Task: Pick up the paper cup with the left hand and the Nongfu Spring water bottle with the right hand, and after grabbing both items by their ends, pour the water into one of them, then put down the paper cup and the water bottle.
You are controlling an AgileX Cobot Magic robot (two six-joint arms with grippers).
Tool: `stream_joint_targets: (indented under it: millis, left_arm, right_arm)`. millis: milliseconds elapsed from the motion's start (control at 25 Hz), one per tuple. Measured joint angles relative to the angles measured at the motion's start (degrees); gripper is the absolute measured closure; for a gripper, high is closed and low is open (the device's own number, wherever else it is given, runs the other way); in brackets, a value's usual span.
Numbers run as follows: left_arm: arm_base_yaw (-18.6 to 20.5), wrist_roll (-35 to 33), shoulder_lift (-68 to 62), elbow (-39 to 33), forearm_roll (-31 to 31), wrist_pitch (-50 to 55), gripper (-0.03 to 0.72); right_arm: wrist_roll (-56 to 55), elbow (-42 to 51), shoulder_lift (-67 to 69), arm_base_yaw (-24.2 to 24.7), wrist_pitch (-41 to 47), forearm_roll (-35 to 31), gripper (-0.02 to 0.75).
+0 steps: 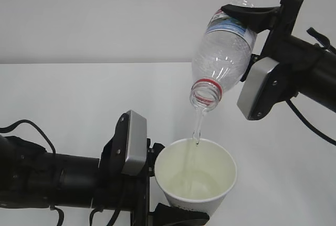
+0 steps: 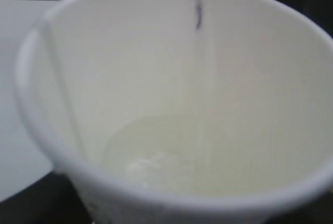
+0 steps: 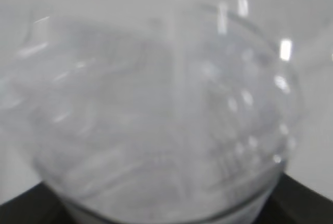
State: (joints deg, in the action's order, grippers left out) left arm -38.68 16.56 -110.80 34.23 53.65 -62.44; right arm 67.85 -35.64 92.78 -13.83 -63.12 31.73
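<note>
White tabletop (image 1: 79,110), plain grey wall behind. Left hand (image 1: 173,216) fingers clasp the paper cup (image 1: 197,176) at its lower end. Right hand (image 1: 252,16) fingers clamp the Nongfu Spring water bottle (image 1: 223,53) near its base, neck tipped downward; water (image 1: 197,126) streams into the cup.

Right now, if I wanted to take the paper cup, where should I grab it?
Probably the cup's side wall below the rim, from the right: its mouth is open with water streaming in, and the left hand's fingers already hold its left and bottom.
</note>
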Motion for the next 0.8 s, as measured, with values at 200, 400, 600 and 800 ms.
stream_joint_targets:
  millis: [200,400,600,800]
  left_arm:
    - [0.00,0.00,0.00,0.00,0.32,-0.36,0.118]
    - [0.00,0.08,0.00,0.00,0.52,-0.50,0.118]
    - [0.00,0.14,0.00,0.00,0.52,-0.54,0.118]
    - [0.00,0.14,0.00,0.00,0.52,-0.63,0.118]
  right_arm:
    - [0.00,0.00,0.00,0.00,0.00,0.00,0.255]
    - [0.00,0.00,0.00,0.00,0.00,-0.09,0.255]
    - [0.00,0.00,0.00,0.00,-0.03,-0.09,0.255]
    - [0.00,0.00,0.00,0.00,-0.12,-0.09,0.255]
